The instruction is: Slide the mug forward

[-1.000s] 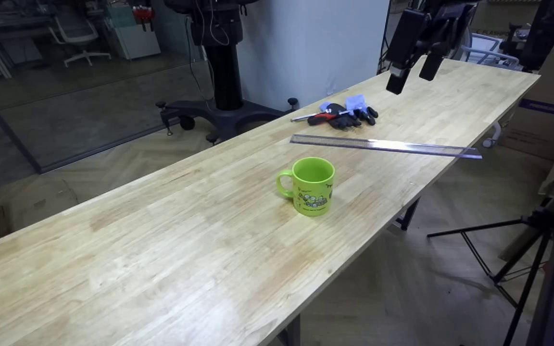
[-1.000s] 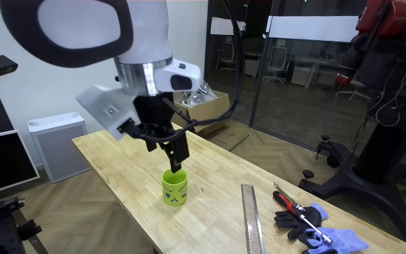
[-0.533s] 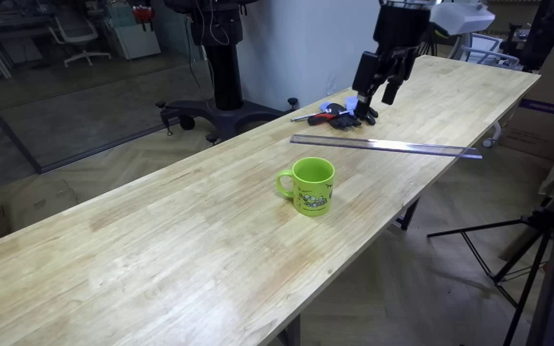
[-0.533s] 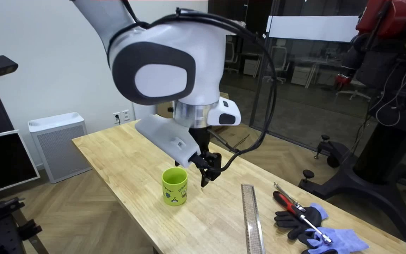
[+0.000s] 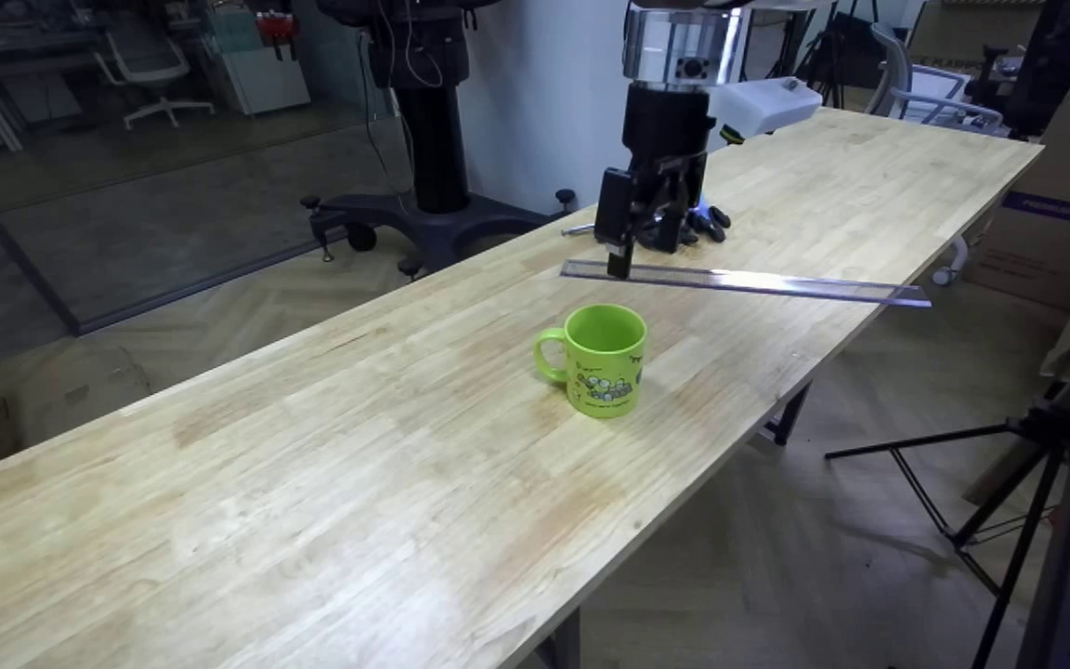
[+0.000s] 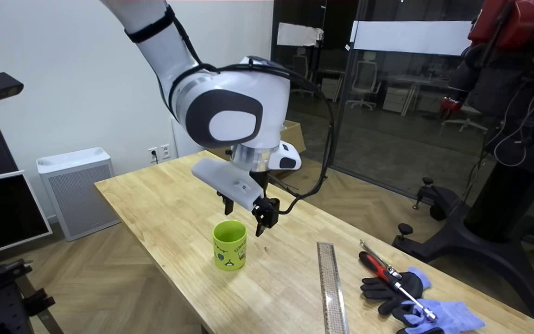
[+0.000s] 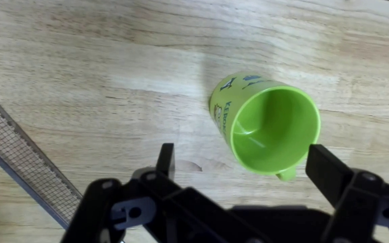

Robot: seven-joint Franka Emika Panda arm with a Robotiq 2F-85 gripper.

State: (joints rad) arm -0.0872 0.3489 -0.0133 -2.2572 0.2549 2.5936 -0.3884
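Both exterior views look down along the table (image 5: 340, 465) from roughly opposite directions, sharing the mug (image 5: 602, 376), ruler (image 5: 776, 283) and gloves (image 6: 454, 315). The wrist view, much nearer, looks steeply down past the claw (image 7: 241, 155) into the mug.

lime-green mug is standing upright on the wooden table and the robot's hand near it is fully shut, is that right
Not quite: the hand is open, not shut; the wrist view shows its fingers set wide apart. The rest holds: the lime-green mug stands upright on the wooden table, with the hand near it.
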